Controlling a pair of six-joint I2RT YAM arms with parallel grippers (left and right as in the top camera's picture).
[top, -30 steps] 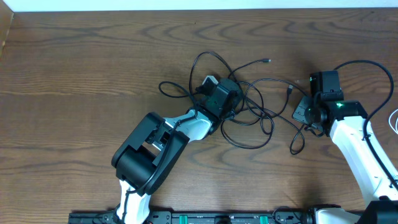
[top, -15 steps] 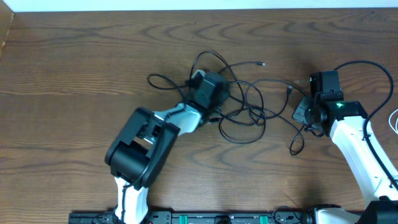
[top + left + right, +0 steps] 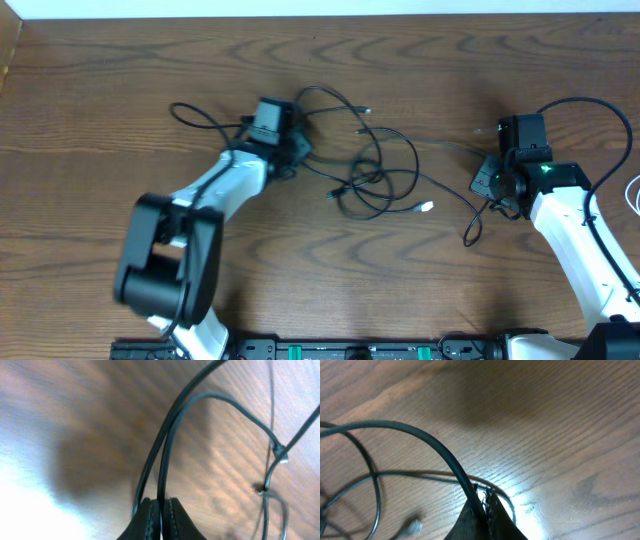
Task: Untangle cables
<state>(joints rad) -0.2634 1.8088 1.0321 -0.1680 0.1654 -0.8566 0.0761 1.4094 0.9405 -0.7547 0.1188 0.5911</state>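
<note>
Our left tool [image 3: 160, 510] and right tool [image 3: 484, 497] each pinch a strand of the cables [image 3: 385, 165]; we should part slowly, as the middle loops seem snagged.

What my cameras lose around the cables [image 3: 360, 178]

From overhead, my left gripper [image 3: 272, 128] hides its fingertips under its own body, and so does my right gripper [image 3: 488, 180], so I cannot see there where either one meets the cables. My left wrist view is blurred throughout, with the fingers [image 3: 145, 520] cut by the bottom edge and the cables running off the top and right. In my right wrist view the fingers [image 3: 470, 522] are cropped below too, and the small plug [image 3: 412, 524] is too soft to identify.
</note>
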